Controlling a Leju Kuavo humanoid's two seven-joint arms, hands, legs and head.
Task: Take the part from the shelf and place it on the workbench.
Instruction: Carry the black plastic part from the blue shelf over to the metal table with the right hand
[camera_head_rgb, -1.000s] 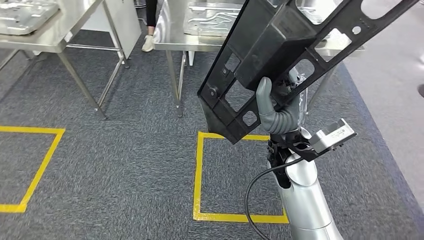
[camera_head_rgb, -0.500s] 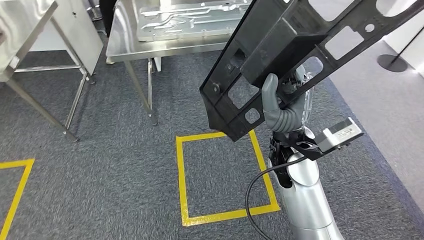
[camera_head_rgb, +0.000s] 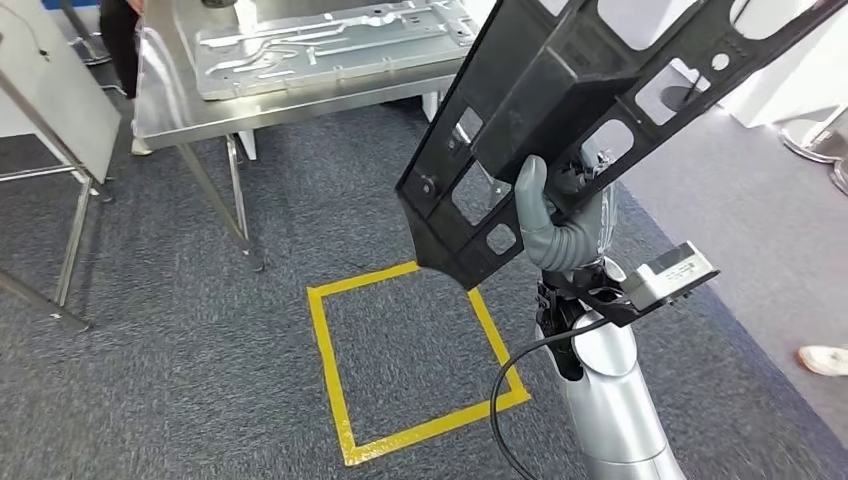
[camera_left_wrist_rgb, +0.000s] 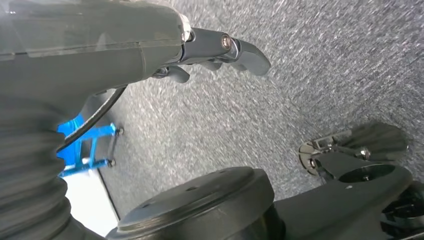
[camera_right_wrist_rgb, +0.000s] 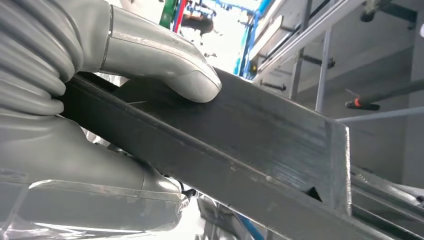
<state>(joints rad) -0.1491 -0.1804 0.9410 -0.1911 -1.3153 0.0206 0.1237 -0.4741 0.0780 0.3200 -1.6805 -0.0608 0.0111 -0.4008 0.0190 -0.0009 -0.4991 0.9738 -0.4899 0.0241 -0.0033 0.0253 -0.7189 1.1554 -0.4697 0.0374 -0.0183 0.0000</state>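
Observation:
The part (camera_head_rgb: 560, 90) is a large black frame with cut-out windows, held tilted high in front of me. My right hand (camera_head_rgb: 560, 225) grips it from below, near its lower end, thumb against the frame's face. In the right wrist view the grey thumb (camera_right_wrist_rgb: 160, 60) presses on the part's black edge (camera_right_wrist_rgb: 240, 130). The steel workbench (camera_head_rgb: 170, 115) stands ahead to the left and carries a flat ribbed metal panel (camera_head_rgb: 320, 45). My left hand (camera_left_wrist_rgb: 150, 45) hangs over grey carpet, its fingers (camera_left_wrist_rgb: 240, 50) loosely extended and holding nothing.
A yellow taped square (camera_head_rgb: 330, 370) marks the carpet in front of me, just below the workbench's legs. A second steel table (camera_head_rgb: 50, 100) stands at the far left. A person's legs (camera_head_rgb: 120, 30) show behind the workbench, and a white shoe (camera_head_rgb: 825, 358) at the right edge.
The camera has moved: workbench and yellow square have slid left and now sit at an angle in the picture. The part stays in my right hand at the same pose.

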